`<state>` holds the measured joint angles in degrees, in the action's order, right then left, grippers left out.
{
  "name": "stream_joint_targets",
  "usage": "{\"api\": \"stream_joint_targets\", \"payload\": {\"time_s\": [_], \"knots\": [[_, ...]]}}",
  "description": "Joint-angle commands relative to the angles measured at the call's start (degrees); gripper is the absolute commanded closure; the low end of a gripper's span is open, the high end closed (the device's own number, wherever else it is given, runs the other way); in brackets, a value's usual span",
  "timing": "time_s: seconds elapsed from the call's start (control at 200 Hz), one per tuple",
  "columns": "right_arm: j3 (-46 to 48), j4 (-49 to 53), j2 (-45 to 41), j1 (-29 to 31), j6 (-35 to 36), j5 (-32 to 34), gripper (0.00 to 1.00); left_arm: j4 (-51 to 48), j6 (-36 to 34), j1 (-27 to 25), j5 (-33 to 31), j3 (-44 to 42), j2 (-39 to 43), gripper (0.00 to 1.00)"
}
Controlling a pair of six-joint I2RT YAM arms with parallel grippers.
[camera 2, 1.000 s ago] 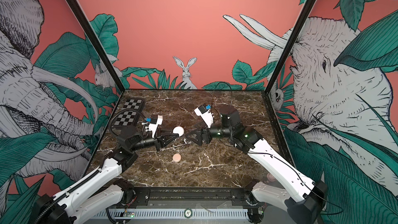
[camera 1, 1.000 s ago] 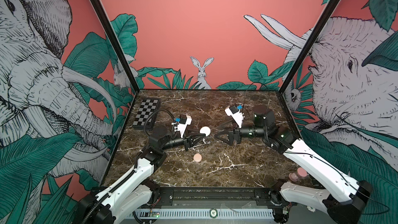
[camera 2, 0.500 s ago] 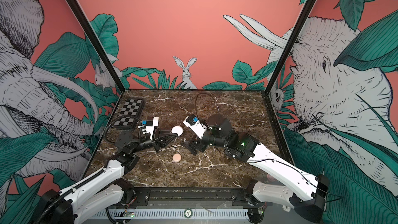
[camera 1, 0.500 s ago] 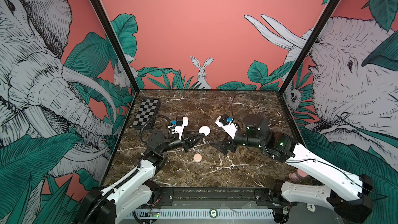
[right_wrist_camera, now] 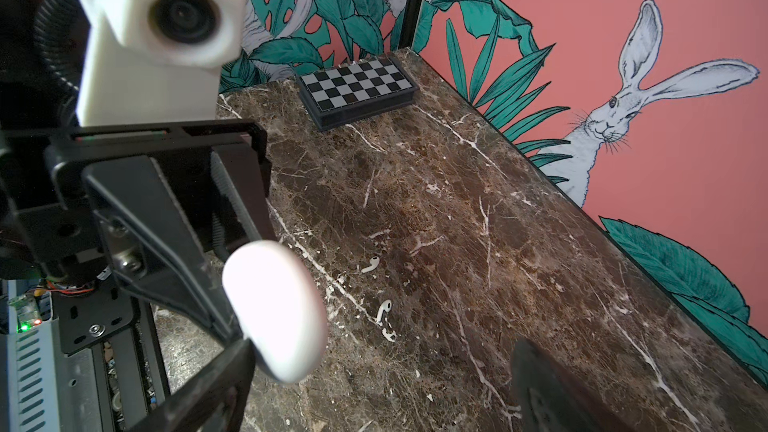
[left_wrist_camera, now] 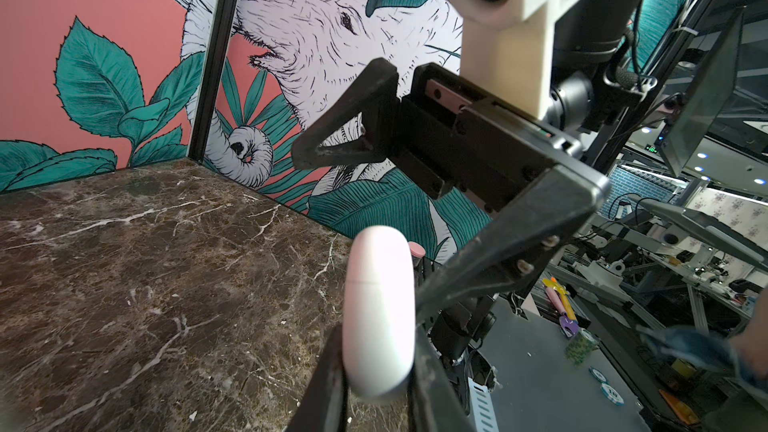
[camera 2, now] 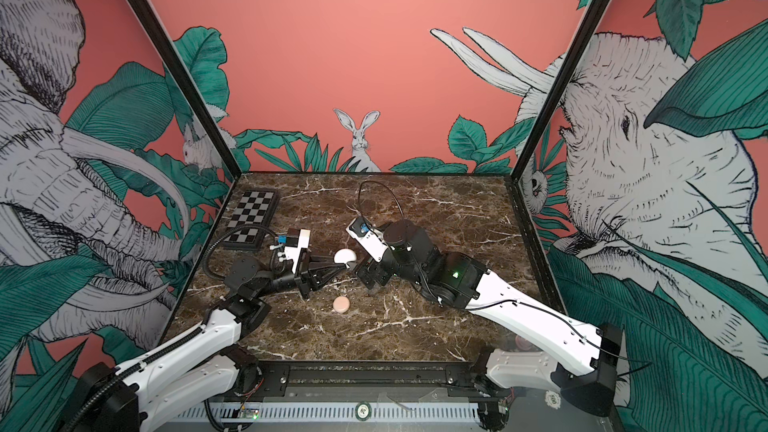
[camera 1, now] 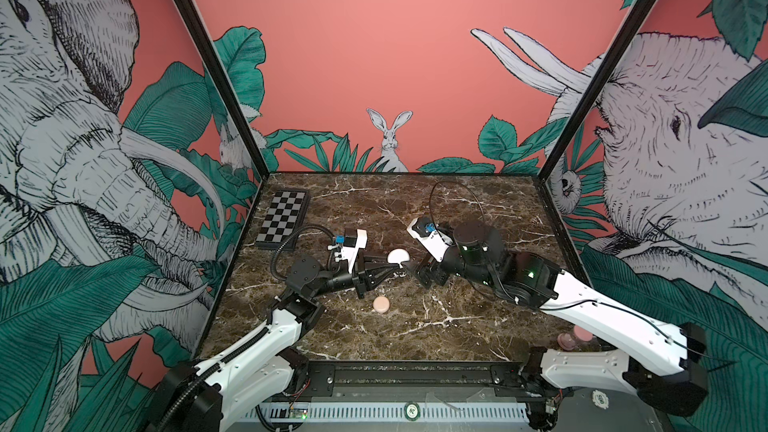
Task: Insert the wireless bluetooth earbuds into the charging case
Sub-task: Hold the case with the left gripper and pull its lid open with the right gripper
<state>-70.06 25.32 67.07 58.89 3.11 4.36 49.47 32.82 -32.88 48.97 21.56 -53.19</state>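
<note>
Marble tabletop [camera 1: 415,338], case [left_wrist_camera: 380,317] between left fingers [left_wrist_camera: 434,392]

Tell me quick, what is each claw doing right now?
Left gripper: closed, holding the white case.
Right gripper: open, holding nothing.

We've got the charging case [camera 1: 398,257] in the left gripper [camera 1: 397,268] mid-table, the right gripper [camera 1: 428,274] just to its right, and on the table [camera 1: 415,347] a puck-like case [camera 1: 381,304] in front of it, the chessboard [camera 1: 282,218] in the far left corner — and one earbud [right_wrist_camera: 371,264] lying near a second earbud [right_wrist_camera: 384,310].
</note>
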Motion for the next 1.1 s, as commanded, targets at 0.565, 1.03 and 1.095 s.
{"api": "stream_joint_targets", "payload": {"time_s": [0.565, 1.03, 1.095], "knots": [[-2.3, -1.0, -0.7, 0.3, 0.3, 8.7, 0.04, -2.2, -3.4, -2.0, 2.6, 0.3, 1.3, 1.00], [-2.2, -1.4, -1.6, 0.3, 0.3, 10.9, 0.03, -3.1, -4.4, -2.4, 3.3, 0.5, 1.8, 1.00], [-2.2, -1.5, -1.6, 0.3, 0.2, 10.9, 0.04, -3.0, -4.5, -2.5, 3.2, 0.5, 1.9, 1.00]]}}
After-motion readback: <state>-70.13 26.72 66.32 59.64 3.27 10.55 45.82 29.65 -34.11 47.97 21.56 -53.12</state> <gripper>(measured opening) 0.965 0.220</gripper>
